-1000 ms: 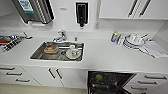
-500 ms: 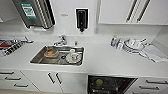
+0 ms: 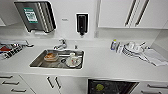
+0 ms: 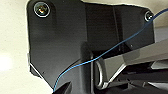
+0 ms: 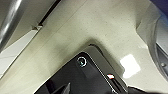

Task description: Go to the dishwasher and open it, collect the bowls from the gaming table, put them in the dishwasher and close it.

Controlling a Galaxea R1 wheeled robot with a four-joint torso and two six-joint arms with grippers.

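Note:
The dishwasher (image 3: 112, 86) stands open under the white counter, right of the sink, and its dark interior shows at the lower edge of the head view. A green bowl (image 3: 99, 87) lies inside it on the rack. In the left wrist view a brushed metal edge (image 4: 140, 56) runs beside the robot's dark plate, crossed by a thin blue cable (image 4: 100, 56). The right wrist view looks onto a pale speckled surface (image 5: 100, 30). The gaming table is out of view.
A steel sink (image 3: 37, 62) holds a brown dish (image 3: 51, 56) and a cup on a plate (image 3: 73, 60). Stacked plates (image 3: 132, 50) and a small bottle (image 3: 114, 45) sit on the counter at right. Wall cabinets (image 3: 130, 13) and dispensers (image 3: 82, 23) hang above.
The whole head picture has shifted: counter, sink and dishwasher sit lower, so the camera has moved. Less of the dishwasher's opening shows.

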